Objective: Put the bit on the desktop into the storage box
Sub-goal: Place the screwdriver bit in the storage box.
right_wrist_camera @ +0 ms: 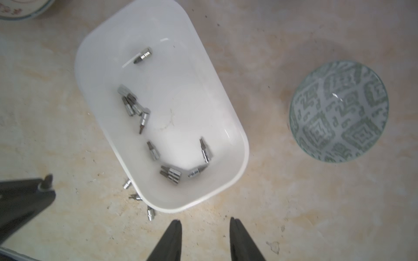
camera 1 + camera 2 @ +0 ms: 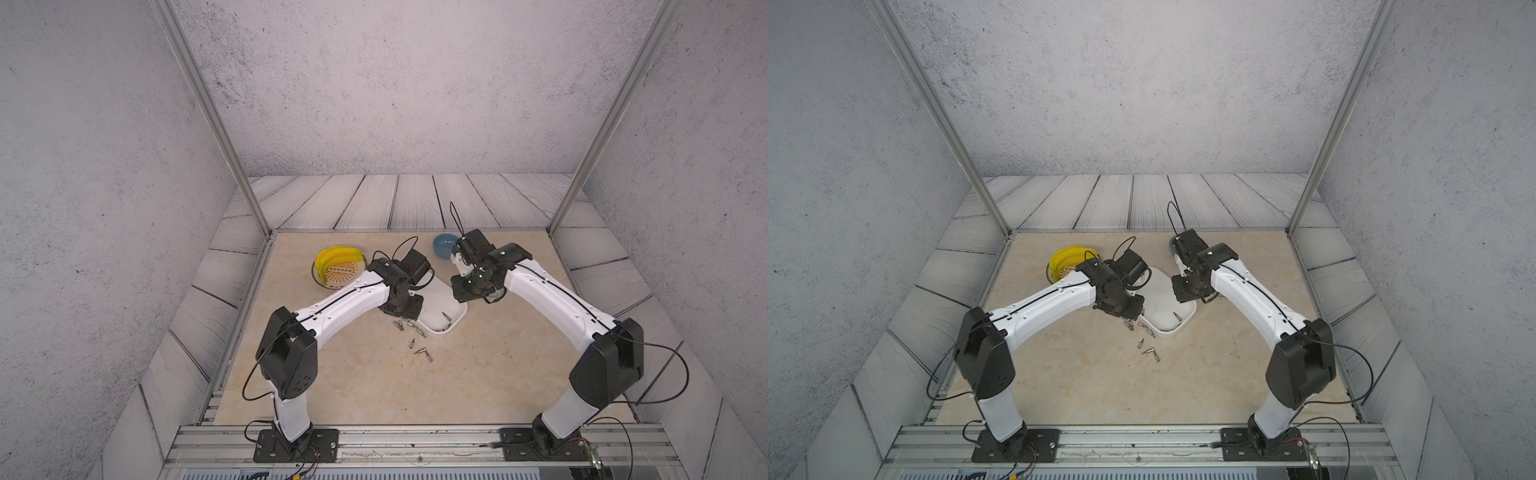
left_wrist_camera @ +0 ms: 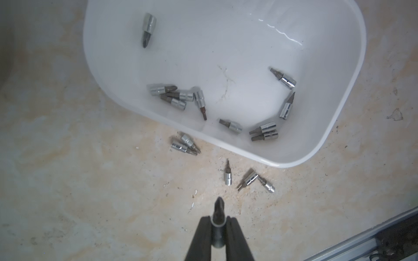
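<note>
The box (image 3: pixel 334 113) holds many bits (image 3: pixel 201 104). A few loose bits (image 3: pixel 227 174) lie on the surface (image 3: pixel 90 180) beside it. The left gripper (image 3: pixel 218 222) is clamped on one bit (image 3: pixel 218 206). The right gripper (image 1: pixel 205 222) is apart, empty.

Glossy plastic storage box (image 3: pixel 248 56), chromed bit (image 3: pixel 227 179)

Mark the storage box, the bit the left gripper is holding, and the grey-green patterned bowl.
storage box (image 3: pixel 226 40): left wrist view, bare floor of the tub.
held bit (image 3: pixel 218 209): left wrist view, its dark tip.
patterned bowl (image 1: pixel 339 113): right wrist view, patterned inner wall.
</note>
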You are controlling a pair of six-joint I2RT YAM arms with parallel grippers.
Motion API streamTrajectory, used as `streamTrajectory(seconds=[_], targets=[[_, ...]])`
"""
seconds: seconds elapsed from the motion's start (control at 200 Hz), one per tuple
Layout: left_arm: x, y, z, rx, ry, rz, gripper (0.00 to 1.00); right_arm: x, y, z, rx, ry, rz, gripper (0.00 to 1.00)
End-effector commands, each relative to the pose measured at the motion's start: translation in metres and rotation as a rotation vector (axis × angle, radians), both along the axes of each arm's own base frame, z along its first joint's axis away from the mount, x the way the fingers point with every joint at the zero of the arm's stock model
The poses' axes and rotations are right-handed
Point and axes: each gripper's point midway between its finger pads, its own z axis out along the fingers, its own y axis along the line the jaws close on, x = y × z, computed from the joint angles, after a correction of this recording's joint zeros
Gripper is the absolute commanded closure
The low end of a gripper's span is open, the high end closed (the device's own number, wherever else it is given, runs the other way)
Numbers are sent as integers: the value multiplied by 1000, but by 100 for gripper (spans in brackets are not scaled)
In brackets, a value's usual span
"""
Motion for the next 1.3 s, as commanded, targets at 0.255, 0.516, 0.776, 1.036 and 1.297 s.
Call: streamTrajectory(seconds=[0.255,0.516,0.776,1.036,1.297], targets=[[43,-52,-45,-25,59,-69,100,-84,-65,2,-31,-7,-128,59],[60,-66,-78,-15,113,-66,100,-104,-71,2,8,-8,-142,59],[59,-68,-102,-8,155,-65,100,-114,-65,-19,24,71,-128,59],[57,-67,-111,-4,178,-64,99,-118,-56,-34,64,109,-112,59],[59,-70,-102,-28,162,-66,60,-121,-25,-63,157,138,-52,60]])
